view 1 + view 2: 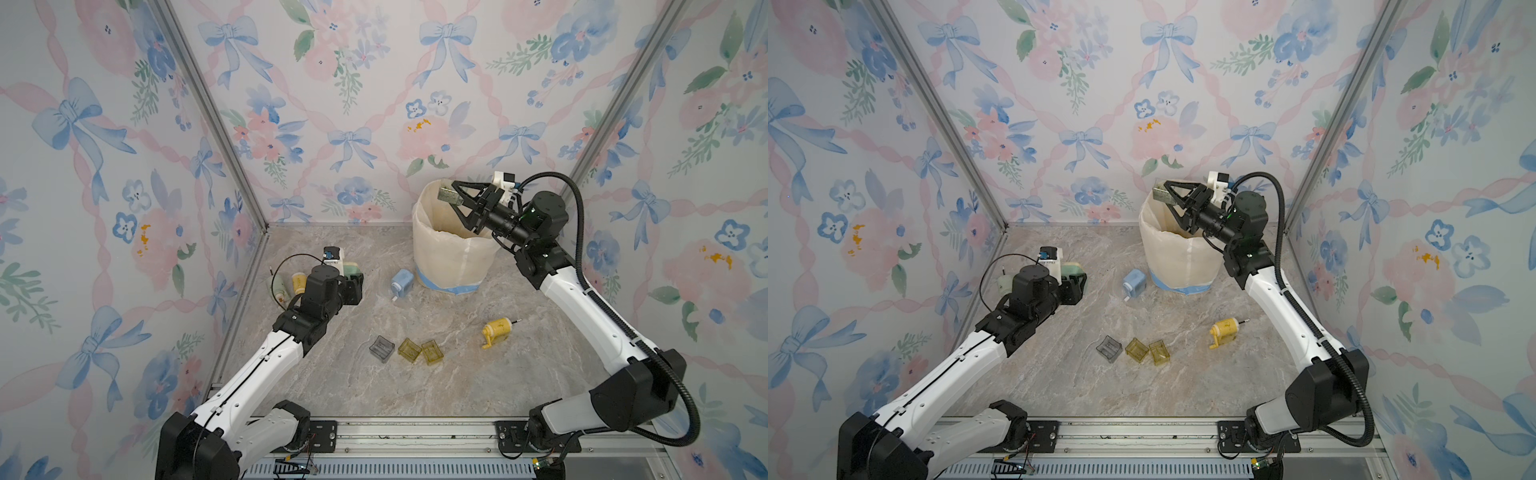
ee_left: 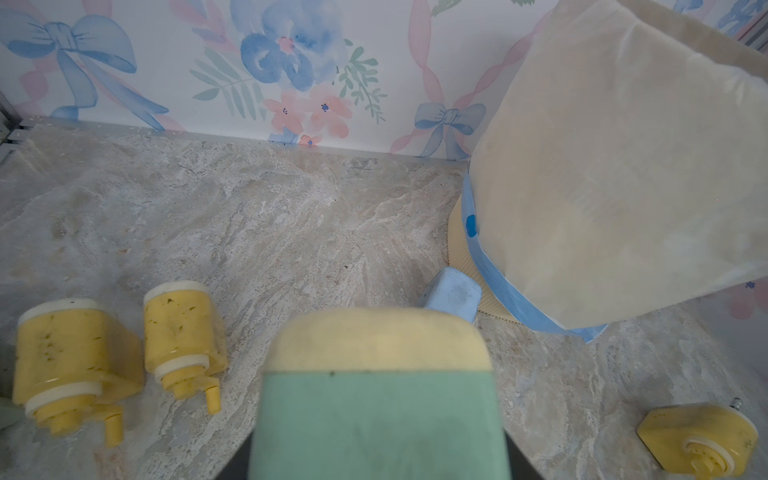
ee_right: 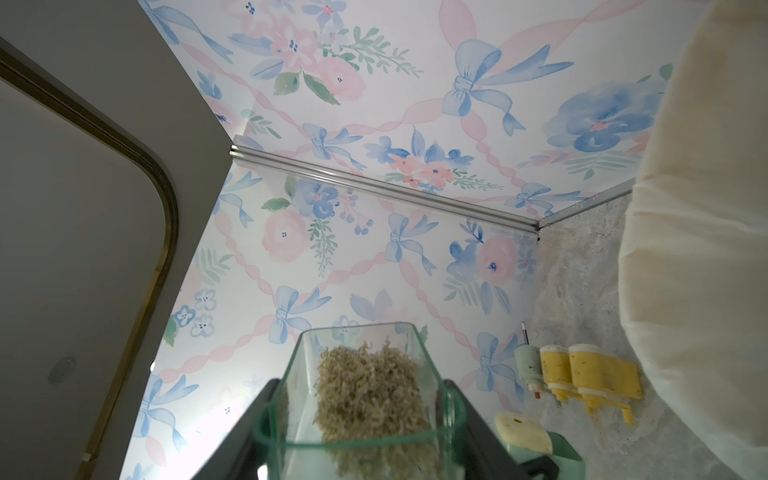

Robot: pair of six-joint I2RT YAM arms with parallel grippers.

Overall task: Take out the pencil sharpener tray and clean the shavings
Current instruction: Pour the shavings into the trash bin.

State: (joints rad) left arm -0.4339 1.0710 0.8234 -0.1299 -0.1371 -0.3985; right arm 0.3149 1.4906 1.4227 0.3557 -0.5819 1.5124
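Note:
My right gripper (image 1: 455, 196) (image 1: 1170, 194) (image 3: 361, 419) is shut on a clear pencil sharpener tray (image 1: 446, 194) (image 1: 1160, 193) (image 3: 357, 374), held above the far rim of the white-lined bin (image 1: 449, 257) (image 1: 1177, 257). A clump of tan shavings (image 3: 370, 395) lies inside the tray. My left gripper (image 1: 353, 286) (image 1: 1075, 286) (image 2: 378, 457) is shut on a green and cream pencil sharpener (image 1: 352, 271) (image 1: 1073, 270) (image 2: 378, 395), low over the table at the left. Its fingers are mostly hidden behind the sharpener.
A blue sharpener (image 1: 401, 282) (image 2: 453, 293) lies beside the bin (image 2: 623, 187). A yellow sharpener (image 1: 496, 330) lies at the right. Three empty trays (image 1: 409, 350) sit at the front centre. Two yellow sharpeners (image 2: 75, 361) (image 2: 183, 332) stand by the left wall.

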